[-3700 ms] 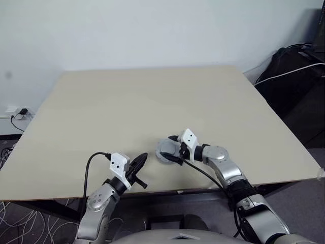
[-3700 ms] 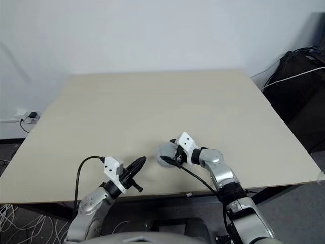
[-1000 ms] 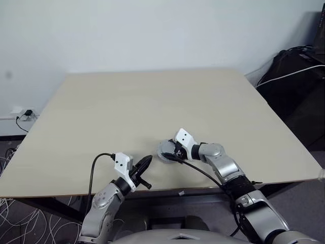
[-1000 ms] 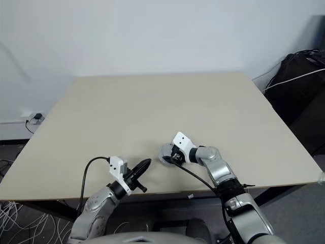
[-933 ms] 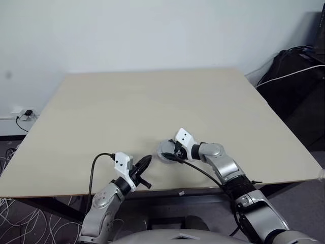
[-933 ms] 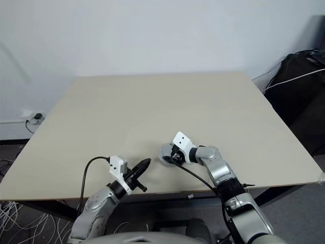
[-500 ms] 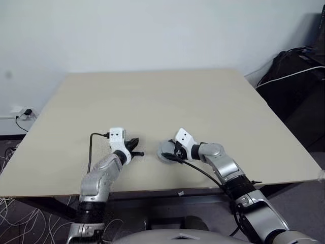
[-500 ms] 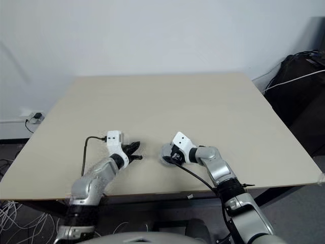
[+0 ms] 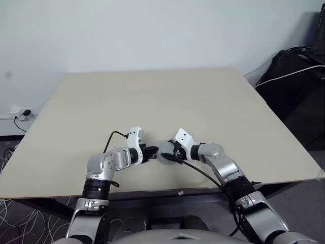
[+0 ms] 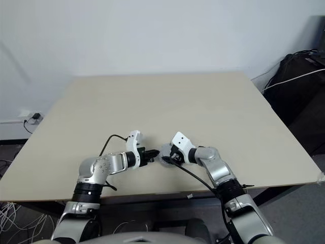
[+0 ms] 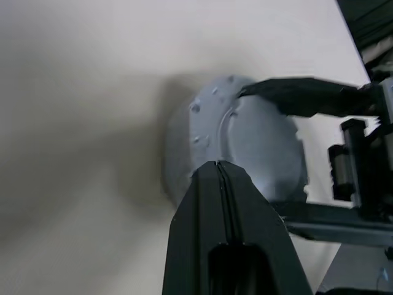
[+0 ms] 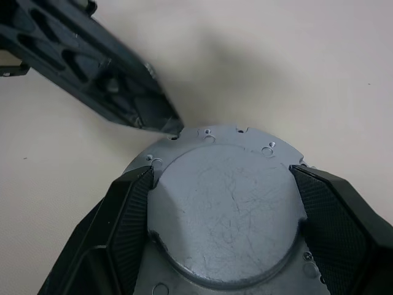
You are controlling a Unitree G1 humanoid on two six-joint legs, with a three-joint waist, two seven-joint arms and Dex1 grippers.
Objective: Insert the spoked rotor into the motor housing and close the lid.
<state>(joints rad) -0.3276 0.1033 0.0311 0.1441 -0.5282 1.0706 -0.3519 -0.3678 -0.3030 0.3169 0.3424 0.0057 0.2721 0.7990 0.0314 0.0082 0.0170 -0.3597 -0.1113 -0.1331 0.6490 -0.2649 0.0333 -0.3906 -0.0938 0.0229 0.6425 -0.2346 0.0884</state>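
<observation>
Big pale desk (image 9: 152, 96) carries everything; landmark = the lid (image 12: 227, 206), a dull grey metal disc lying flat nr the desk's front edge, about mid-width, smooth face w/ raised round centre up, small holes round its rim; rotor & housing can't be made out, the lid covers whatever is under it.

Right tool (image 12: 224, 215): reaches in from the lid's right side, its two black fingers (image 12: 132, 227) spread wide & clamped on the lid, one on each side of the raised centre, pads touching the rim; white wrist block sits just above the lid in the head views; black cable trails from it back toward the desk's front edge.

Left tool (image 11: 220, 167): comes in from the lid's left side, fingers pressed together, no gap betw. them, holding nothing; tip at the lid's left rim, touching or just short of it, can't tell which; in the right wrist view it shows as a dark tapered bar whose point meets the lid's edge.
</observation>
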